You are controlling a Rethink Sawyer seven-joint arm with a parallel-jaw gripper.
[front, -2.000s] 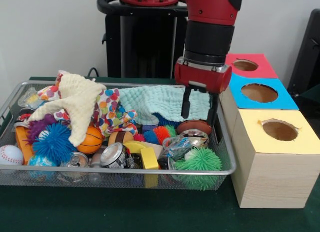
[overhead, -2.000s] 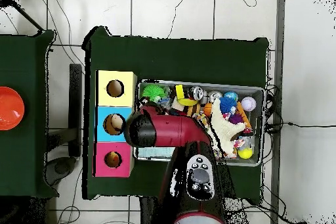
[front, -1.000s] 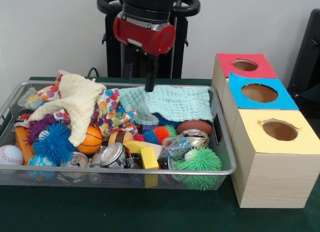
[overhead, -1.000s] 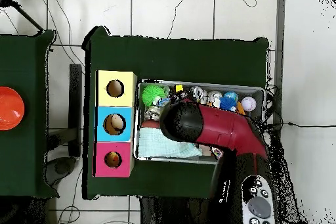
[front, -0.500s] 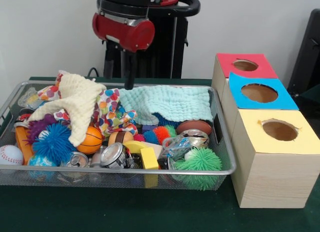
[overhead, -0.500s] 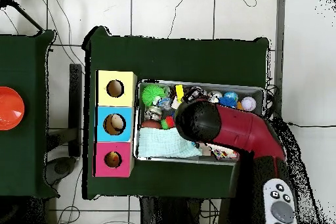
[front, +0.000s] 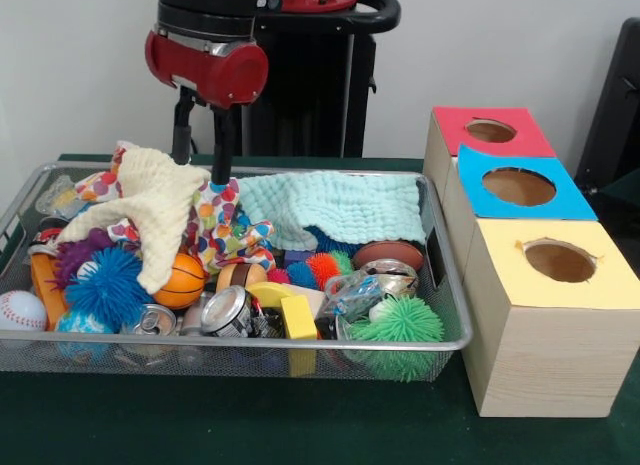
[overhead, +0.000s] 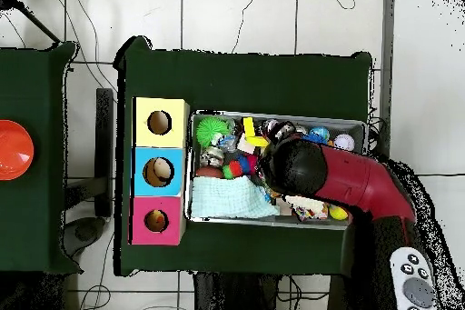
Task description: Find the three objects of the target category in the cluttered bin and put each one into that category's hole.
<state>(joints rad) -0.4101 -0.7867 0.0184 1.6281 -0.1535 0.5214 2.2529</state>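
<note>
The tool [front: 201, 145] hangs with its two fingers spread apart and nothing between them, tips just above the pale yellow cloth [front: 155, 207] heaped in the wire bin [front: 300, 341] on the green worktop [front: 240, 425]. In the front view the mint green cloth [front: 340, 207] lies in the bin just right of the tool. The red-topped hole [front: 490, 131] is well off to its right, beyond the bin's end.

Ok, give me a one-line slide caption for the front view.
Open gripper hovering above the pale yellow cloth in the cluttered bin, red-topped hole waiting at right.
</note>
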